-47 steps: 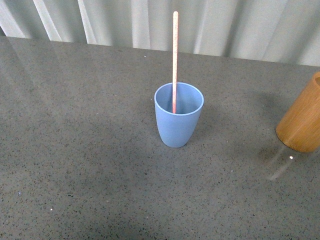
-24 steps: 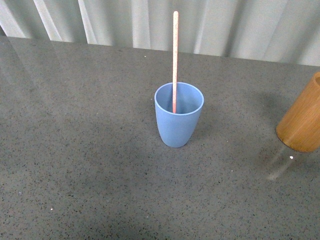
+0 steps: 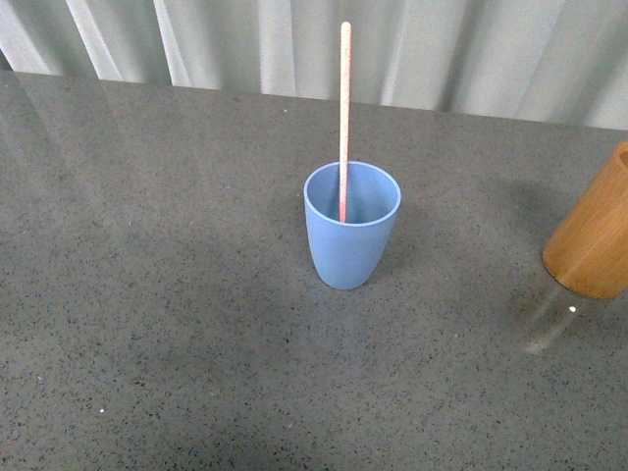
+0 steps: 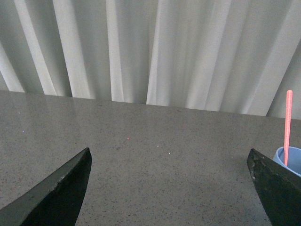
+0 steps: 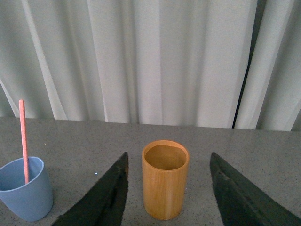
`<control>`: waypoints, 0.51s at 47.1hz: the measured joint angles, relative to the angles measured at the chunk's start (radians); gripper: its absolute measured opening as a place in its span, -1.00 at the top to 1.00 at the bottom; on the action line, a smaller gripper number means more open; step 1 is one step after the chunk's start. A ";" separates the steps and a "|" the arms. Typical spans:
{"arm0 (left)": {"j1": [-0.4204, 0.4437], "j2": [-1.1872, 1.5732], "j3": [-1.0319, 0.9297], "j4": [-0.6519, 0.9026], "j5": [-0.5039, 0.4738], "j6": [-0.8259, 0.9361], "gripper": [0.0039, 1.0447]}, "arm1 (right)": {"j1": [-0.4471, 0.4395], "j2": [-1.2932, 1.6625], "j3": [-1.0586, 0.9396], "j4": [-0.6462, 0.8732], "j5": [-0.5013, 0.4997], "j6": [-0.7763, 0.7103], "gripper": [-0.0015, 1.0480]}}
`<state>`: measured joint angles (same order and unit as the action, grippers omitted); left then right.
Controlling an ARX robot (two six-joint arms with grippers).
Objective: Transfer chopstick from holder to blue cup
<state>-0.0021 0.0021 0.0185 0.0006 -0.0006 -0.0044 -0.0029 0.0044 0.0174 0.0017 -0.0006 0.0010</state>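
The blue cup (image 3: 351,228) stands upright mid-table with one pink chopstick (image 3: 344,108) leaning inside it. The orange-brown holder (image 3: 595,235) stands at the right edge of the front view. In the right wrist view the holder (image 5: 165,179) sits beyond and between my right gripper's (image 5: 167,165) open fingers, its inside looking empty, with the cup (image 5: 26,188) and chopstick (image 5: 22,136) off to one side. My left gripper (image 4: 169,160) is open over bare table; the cup's rim (image 4: 291,157) and chopstick (image 4: 288,122) show past one finger. Neither gripper shows in the front view.
The dark speckled table (image 3: 177,294) runs back to a pale pleated curtain (image 3: 442,49) along its far edge.
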 joint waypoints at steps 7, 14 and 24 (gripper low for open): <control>0.000 0.000 0.000 0.000 0.000 0.000 -0.87 | 0.000 0.000 0.000 0.000 0.000 0.000 -0.50; 0.000 0.000 0.000 0.000 0.000 0.000 -0.87 | 0.000 0.000 0.000 0.000 0.000 0.000 -0.81; 0.000 0.000 0.000 0.000 0.000 0.000 -0.87 | 0.000 0.000 0.000 0.000 0.000 0.000 -0.81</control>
<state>-0.0021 0.0021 0.0185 0.0006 -0.0006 -0.0044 -0.0029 0.0044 0.0174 0.0017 -0.0006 0.0013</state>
